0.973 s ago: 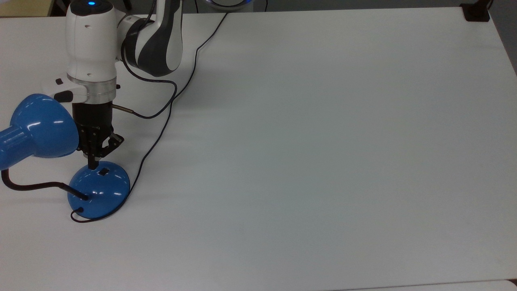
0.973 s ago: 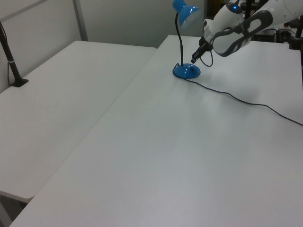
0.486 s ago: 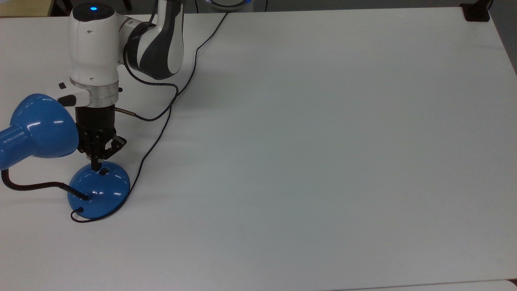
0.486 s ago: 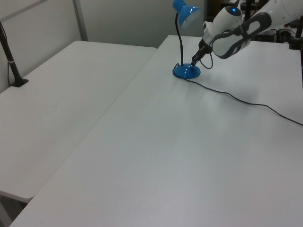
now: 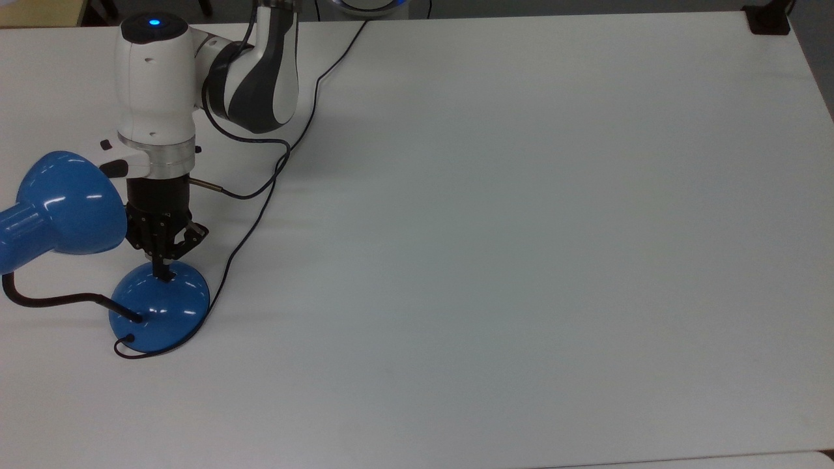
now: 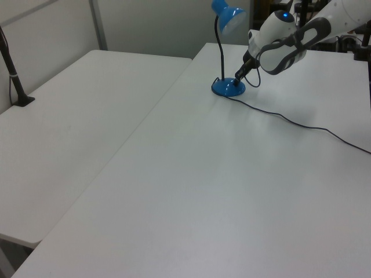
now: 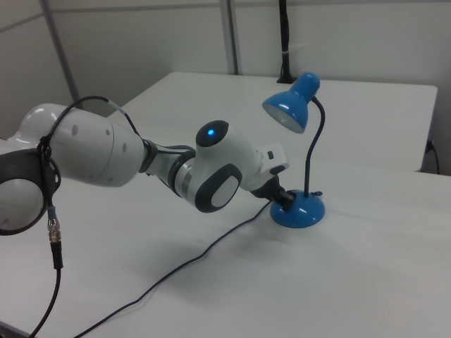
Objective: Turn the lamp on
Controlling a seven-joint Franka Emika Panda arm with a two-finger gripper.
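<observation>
I see the lamp [image 5: 159, 306] standing near the top view's left edge of the white table [image 5: 521, 228], its blue dome base upright, the black neck bending out to the top view's left, the shade [image 7: 292, 104] raised above. Its thin cord [image 5: 260, 202] runs across the table toward the arm's end. My gripper [image 5: 161, 273] points down onto the top of the base, fingertips pressed together into one tip that touches the dome where the switch sits; it grips nothing. In the right view the shade's inside looks unlit.
</observation>
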